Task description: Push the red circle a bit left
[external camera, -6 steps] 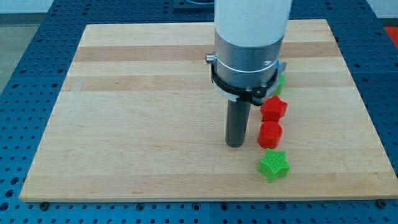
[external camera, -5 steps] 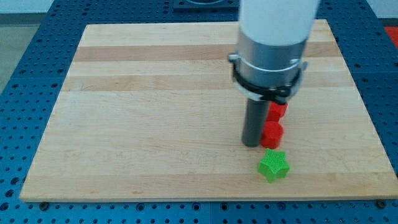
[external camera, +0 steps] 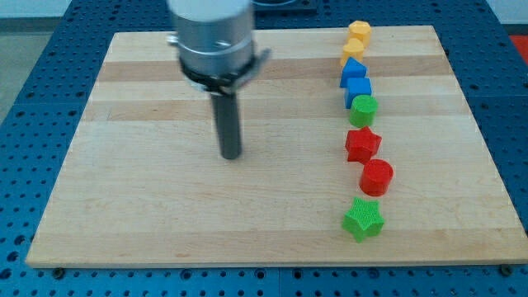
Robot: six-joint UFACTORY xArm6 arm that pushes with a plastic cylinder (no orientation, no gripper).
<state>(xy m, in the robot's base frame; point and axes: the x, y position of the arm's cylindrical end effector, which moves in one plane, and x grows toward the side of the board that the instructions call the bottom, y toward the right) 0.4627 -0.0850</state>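
The red circle (external camera: 377, 176) lies on the wooden board (external camera: 165, 206) near the view's right, just below the red star (external camera: 362, 144) and above the green star (external camera: 363, 219). My tip (external camera: 230, 156) rests on the board well to the view's left of the red circle, touching no block.
A column of blocks runs up the view's right: a green circle (external camera: 363, 109), two blue blocks (external camera: 357, 89) (external camera: 352, 70) and two yellow-orange blocks (external camera: 354, 50) (external camera: 359, 31). The arm's wide white and grey body (external camera: 213, 41) hangs over the board's upper left-middle.
My tip was at the red circle's left side, then swept far to the view's left and up. The red circle now sits slightly further right than before.
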